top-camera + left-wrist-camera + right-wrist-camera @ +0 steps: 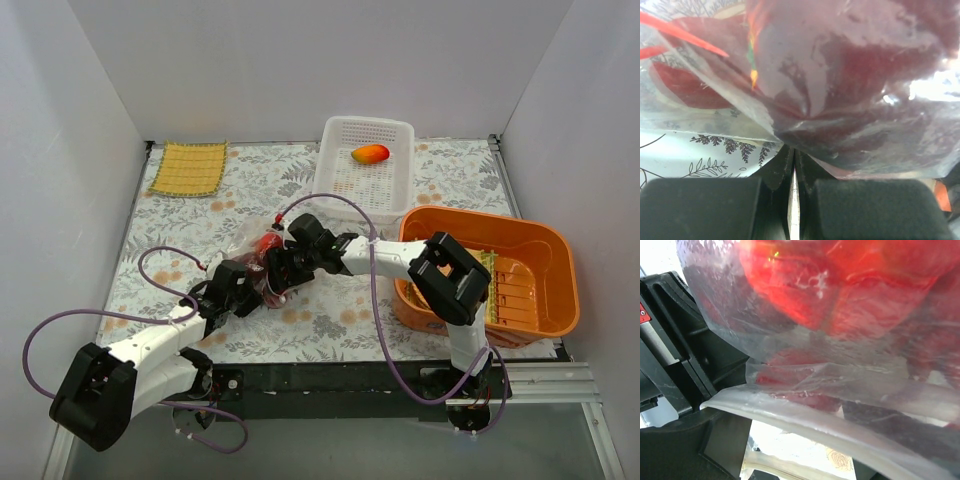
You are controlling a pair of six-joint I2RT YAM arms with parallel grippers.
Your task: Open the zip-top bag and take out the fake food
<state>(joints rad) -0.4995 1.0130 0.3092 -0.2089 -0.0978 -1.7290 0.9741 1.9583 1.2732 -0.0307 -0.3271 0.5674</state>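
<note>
Two robot arms reach from the near edge of a floral-patterned desk [330, 330] and meet near its middle, a little left of centre. The left gripper [236, 284] comes in from the near left corner. Its wrist view shows the left gripper [792, 156] with its jaws pressed together, pinching a fold of the zip-top bag [840, 75]. That zip-top bag [252, 246] is clear and crumpled, and lies bunched on the desk between the two grippers. Red fake food [266, 244] shows through the plastic and fills the right wrist view as glossy red shapes [810, 285].

The right gripper [288, 264] touches the bag from the right. In its own view the bag's thick rim [805, 417] lies across one dark finger [715, 450]. The other finger is hidden by plastic, so I cannot tell whether this gripper, still well open, has hold of the bag.

Beside the right edge stands an orange tub [560, 262]. Farther back, toward the far edge and right of centre, a white perforated basket [335, 170] holds an orange-yellow mango-like fruit [370, 154]. At the far left corner lies a yellow woven mat [188, 168].
</note>
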